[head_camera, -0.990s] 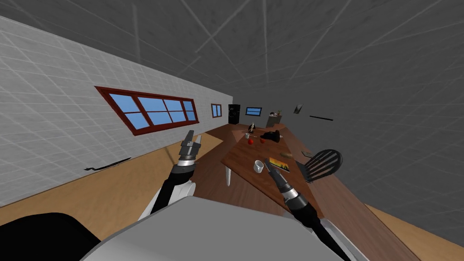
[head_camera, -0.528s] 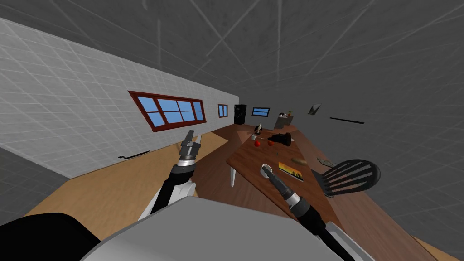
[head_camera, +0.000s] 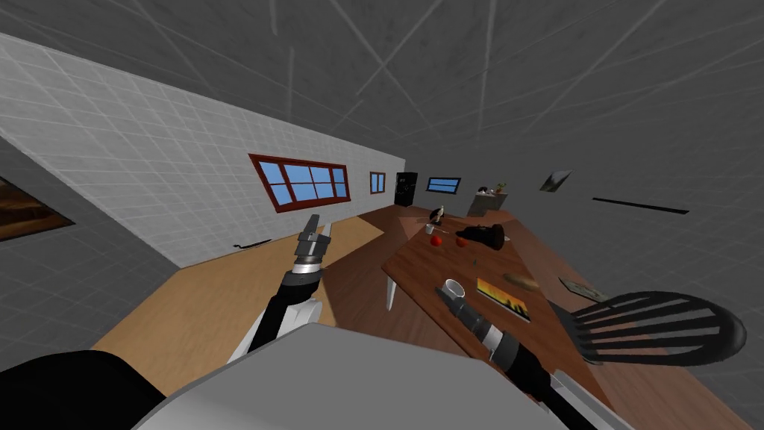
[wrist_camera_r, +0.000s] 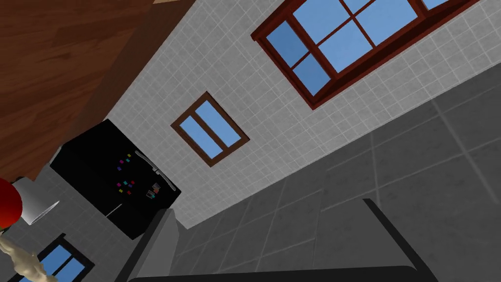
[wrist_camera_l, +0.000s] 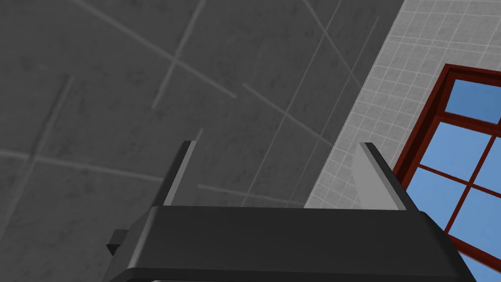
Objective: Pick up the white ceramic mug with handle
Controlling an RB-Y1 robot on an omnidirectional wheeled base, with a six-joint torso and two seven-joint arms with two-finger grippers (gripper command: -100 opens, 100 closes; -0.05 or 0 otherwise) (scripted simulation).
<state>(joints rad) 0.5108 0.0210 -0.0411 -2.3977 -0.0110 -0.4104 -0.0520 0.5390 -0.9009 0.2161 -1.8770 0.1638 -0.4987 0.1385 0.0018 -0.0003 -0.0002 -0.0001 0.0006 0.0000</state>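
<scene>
Low in the centre of the head view, the right gripper [head_camera: 442, 294] reaches onto the near end of the table [head_camera: 415, 263]. Its tips are just beside the mug [head_camera: 453, 287]; I cannot tell whether they touch it. In the right wrist view its fingers [wrist_camera_r: 164, 235] stand wide apart, holding nothing. The mug is white and upright, mouth up, close to the table's near edge.

Left of centre, the left gripper [head_camera: 319, 222] is raised over the floor [head_camera: 216, 298], well apart from the table. Its wrist view shows the jaws apart and empty.

Just right of the mug lies a flat orange-and-black card [head_camera: 503, 298]. At lower right a dark slatted chair [head_camera: 656, 328] stands beside the table.

Farther up the table are two red balls [head_camera: 436, 241], a small white cup [head_camera: 430, 229] and a black lump [head_camera: 489, 236]. Beyond them, a black fridge [head_camera: 406, 188] stands against the tiled wall [head_camera: 186, 172].
</scene>
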